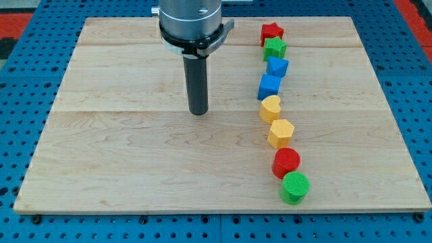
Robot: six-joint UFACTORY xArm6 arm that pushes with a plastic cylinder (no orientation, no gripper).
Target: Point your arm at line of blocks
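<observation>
Several blocks form a line down the view's right half of the wooden board [135, 162]. From top to bottom: a red star [272, 32], a green star [275, 47], a blue block [277, 67], a blue cube [268, 86], a yellow heart [270, 108], a yellow hexagon [281, 133], a red cylinder [286, 163] and a green cylinder [294, 187]. My tip [198, 112] rests on the board to the left of the line, level with the yellow heart and about a hundred pixels from it, touching no block.
The board lies on a blue perforated table [20, 135]. The arm's grey body [191, 23] hangs over the board's top middle.
</observation>
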